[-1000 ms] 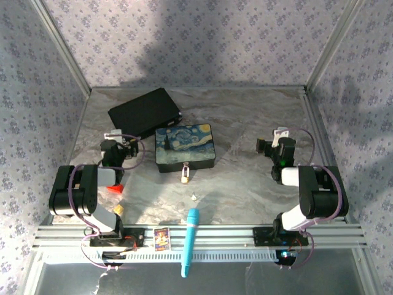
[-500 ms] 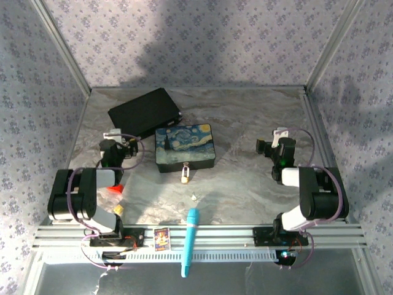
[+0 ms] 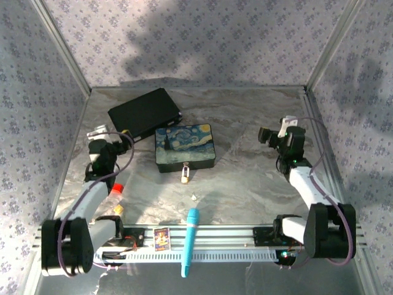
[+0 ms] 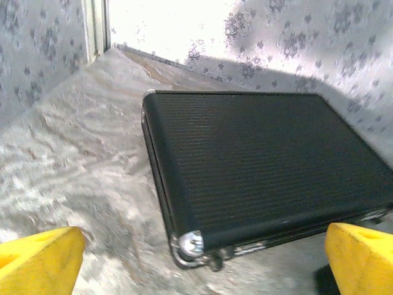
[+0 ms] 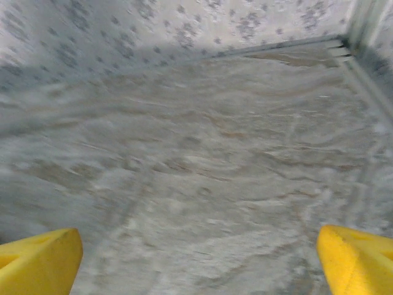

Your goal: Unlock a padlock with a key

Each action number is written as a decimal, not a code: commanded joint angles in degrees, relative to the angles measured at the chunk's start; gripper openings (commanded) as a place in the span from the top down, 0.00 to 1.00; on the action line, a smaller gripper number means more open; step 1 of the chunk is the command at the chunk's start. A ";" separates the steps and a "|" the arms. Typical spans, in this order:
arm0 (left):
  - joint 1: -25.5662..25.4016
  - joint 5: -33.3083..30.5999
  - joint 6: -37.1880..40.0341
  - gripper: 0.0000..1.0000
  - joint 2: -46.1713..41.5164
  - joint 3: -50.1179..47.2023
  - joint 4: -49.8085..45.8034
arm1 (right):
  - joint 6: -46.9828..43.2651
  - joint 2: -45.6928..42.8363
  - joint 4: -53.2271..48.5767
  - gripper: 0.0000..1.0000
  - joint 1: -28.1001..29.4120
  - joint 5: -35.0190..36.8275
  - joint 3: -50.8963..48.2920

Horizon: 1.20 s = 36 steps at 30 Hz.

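Note:
The tiny brass padlock (image 3: 185, 176) hangs at the front edge of the blue swirl-painted box (image 3: 184, 146), mid-table. The key (image 3: 194, 197), a pale sliver, lies on the marble a little nearer than the padlock and slightly right. My left gripper (image 3: 103, 144) hovers left of the box, facing a black case (image 4: 258, 166). In the left wrist view that gripper (image 4: 196, 261) is open, its yellow fingertips (image 4: 43, 261) far apart with nothing between them. My right gripper (image 3: 287, 136) is at the right side, well away from the box. It (image 5: 196, 261) is open over bare marble.
The black case (image 3: 144, 112) lies behind the painted box at the back left. A small red-orange piece (image 3: 116, 187) sits by the left arm. A light-blue pen-like stick (image 3: 190, 239) and a small card (image 3: 161, 238) rest on the front rail. Patterned walls enclose the table.
Both arms have raised their grippers. The left gripper has shifted left and back toward the black case. The right gripper has shifted slightly back. Padlock and key have not moved.

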 commanded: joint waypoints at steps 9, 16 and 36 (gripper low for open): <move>-9.85 18.91 -21.46 0.00 -5.76 8.54 -30.53 | 13.21 0.86 -30.85 0.05 12.74 -9.84 10.29; -24.54 14.13 -27.98 0.00 -4.58 12.01 -40.18 | 18.40 5.73 -36.60 0.10 35.99 -1.45 13.35; -41.27 3.34 -36.43 0.00 -2.09 11.18 -43.42 | 31.22 23.99 -32.73 0.50 61.91 -4.08 15.73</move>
